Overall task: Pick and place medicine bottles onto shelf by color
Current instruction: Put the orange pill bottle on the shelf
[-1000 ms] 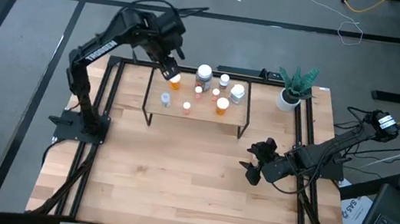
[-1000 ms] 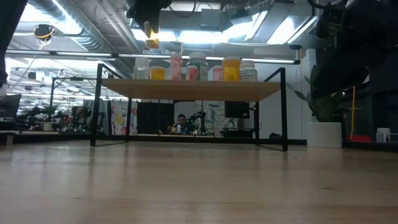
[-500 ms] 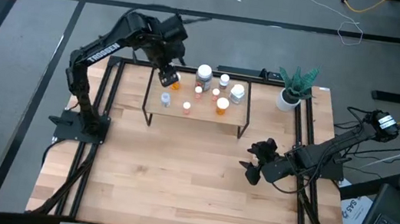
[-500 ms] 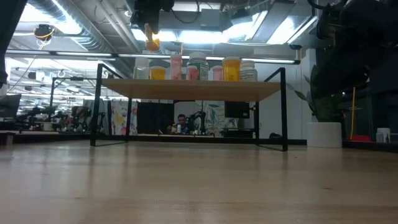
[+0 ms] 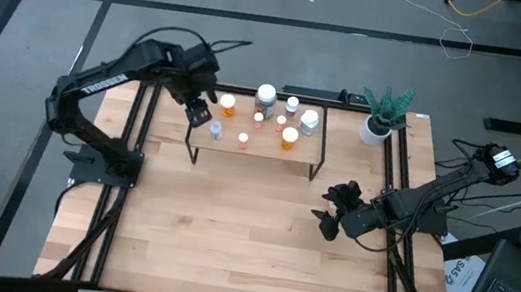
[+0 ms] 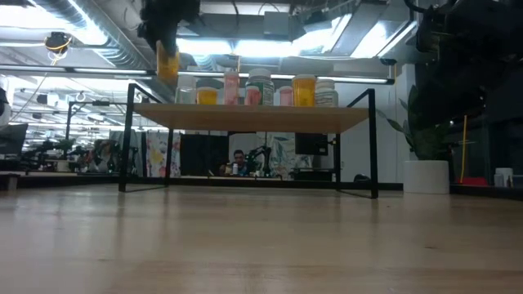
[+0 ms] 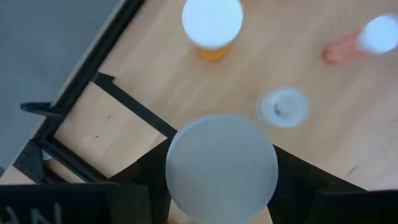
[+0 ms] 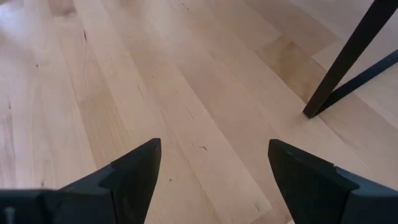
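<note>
1. The shelf (image 5: 306,142), a light-wood board on thin black legs, carried round white-capped medicine bottles (image 5: 289,136), several amber, some white or clear.
2. The left gripper (image 5: 198,113) pinched an amber bottle (image 6: 167,63) over the shelf's left end; the left wrist view showed only its round white cap (image 7: 222,168).
3. The right gripper (image 5: 323,219) hung still, part open, above the table (image 5: 228,243).
4. The low view alone showed the bottles' fill levels.

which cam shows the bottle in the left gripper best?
Left wrist view: the held bottle sits at the bottom centre of the frame, white cap up, clamped between the left gripper's fingers. Low view shows its orange body from the side, above the shelf's left end. High view barely shows it; right wrist view shows none of it.
</note>
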`<act>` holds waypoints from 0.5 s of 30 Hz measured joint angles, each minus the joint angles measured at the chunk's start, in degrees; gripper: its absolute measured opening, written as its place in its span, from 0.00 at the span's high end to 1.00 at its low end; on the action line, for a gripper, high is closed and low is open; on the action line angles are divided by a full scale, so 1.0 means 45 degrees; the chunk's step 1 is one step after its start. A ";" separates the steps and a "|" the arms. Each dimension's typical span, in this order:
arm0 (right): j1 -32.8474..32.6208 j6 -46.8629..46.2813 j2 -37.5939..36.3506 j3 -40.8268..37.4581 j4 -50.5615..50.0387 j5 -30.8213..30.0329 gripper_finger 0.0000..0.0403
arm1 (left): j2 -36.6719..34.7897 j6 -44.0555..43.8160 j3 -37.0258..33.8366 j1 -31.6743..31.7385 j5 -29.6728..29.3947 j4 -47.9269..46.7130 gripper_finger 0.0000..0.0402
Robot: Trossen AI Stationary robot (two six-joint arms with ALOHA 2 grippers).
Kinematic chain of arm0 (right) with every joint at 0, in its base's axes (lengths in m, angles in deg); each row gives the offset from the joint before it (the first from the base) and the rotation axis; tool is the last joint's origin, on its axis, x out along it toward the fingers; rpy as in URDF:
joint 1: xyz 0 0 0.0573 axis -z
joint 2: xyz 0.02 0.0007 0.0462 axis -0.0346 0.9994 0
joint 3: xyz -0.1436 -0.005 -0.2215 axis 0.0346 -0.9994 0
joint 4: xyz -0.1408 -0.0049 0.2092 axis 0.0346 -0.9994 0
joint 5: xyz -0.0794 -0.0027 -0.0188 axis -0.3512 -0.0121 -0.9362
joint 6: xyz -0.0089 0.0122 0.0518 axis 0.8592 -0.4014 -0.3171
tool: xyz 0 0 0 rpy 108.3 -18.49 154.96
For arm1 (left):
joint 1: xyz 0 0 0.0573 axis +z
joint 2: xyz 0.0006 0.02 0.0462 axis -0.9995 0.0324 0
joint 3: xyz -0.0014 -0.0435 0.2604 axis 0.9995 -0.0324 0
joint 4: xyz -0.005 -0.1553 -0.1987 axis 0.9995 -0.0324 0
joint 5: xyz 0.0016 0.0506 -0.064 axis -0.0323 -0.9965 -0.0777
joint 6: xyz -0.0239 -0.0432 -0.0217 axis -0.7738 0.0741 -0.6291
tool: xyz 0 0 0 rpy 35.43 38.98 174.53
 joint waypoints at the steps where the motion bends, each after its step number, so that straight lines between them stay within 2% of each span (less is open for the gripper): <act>1: 0.0000 0.0003 0.0000 0.0000 0.0000 0.0000 0.26 | 0.0000 0.0022 -0.0360 0.0011 -0.0009 0.0144 0.54; 7: 0.0000 0.0049 0.0000 0.0000 0.0000 0.0000 0.26 | 0.0106 0.0950 -0.1956 0.0385 0.0194 0.2215 0.54; 15: 0.0000 0.0325 0.0000 0.0000 0.0000 -0.0004 0.26 | 0.0621 0.0982 -0.2276 0.0976 0.0719 0.2010 0.54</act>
